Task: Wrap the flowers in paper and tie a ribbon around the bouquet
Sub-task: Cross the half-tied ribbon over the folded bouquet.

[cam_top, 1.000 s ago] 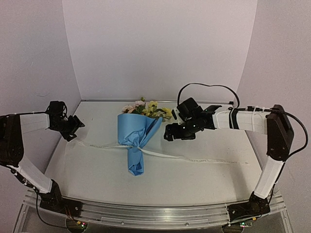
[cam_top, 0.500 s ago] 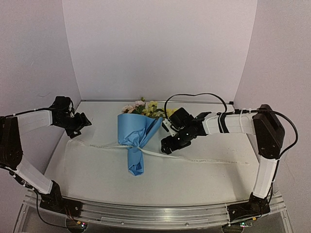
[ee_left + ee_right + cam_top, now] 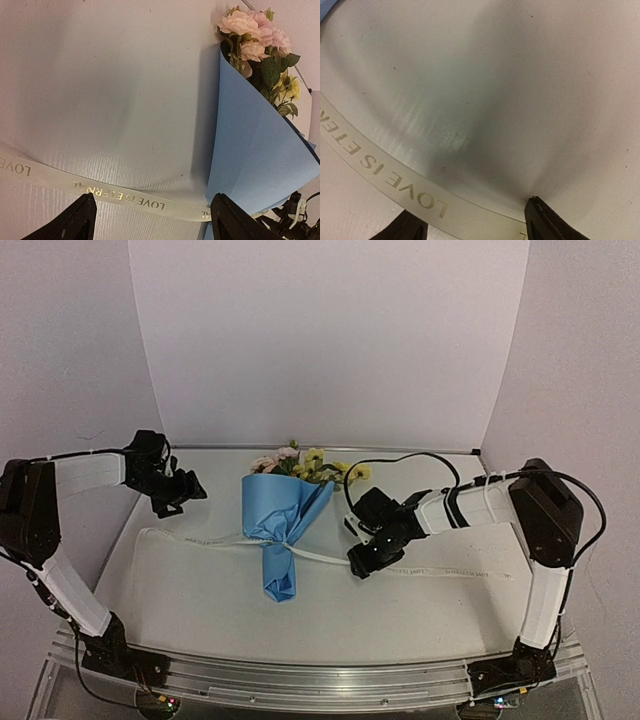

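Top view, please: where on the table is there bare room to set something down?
Widest free patch: the near strip of table between the ribbon and the front rail. A smaller gap lies between left gripper and bouquet. Crowded: right of the bouquet, around the right gripper.

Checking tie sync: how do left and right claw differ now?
The left claw hangs high over the ribbon, left of the bouquet; the right claw sits low, straddling it on the right. The left claw's camera takes in the bouquet; the right claw's shows ribbon and table up close. Both open, gripping nothing.
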### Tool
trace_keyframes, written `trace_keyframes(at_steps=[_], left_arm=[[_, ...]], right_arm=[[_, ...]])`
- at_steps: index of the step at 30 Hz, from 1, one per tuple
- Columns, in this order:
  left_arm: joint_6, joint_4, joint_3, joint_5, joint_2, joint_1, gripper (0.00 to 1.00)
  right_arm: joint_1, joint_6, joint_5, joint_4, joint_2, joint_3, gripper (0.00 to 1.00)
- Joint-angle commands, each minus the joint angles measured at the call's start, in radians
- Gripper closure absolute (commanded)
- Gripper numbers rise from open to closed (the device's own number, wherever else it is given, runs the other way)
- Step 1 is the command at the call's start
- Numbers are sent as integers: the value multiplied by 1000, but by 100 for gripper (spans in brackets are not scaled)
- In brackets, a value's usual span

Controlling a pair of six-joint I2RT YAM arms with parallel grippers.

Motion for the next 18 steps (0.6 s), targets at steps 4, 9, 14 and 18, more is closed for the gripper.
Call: trace_keyframes(at_steps=[4, 9, 14, 18], left_arm=[[157, -85, 114, -52, 51, -111, 18], [237, -100, 123, -127, 71, -230, 18], [292, -32, 65, -143, 67, -306, 18], [347, 41, 10, -150, 50, -346, 20]], right_arm=[[-2, 68, 181, -8, -57, -45, 67], [-52, 116, 224, -10, -120, -84, 87], [-105, 150, 243, -21, -176, -118, 98], [-159, 182, 251, -36, -217, -139, 100]])
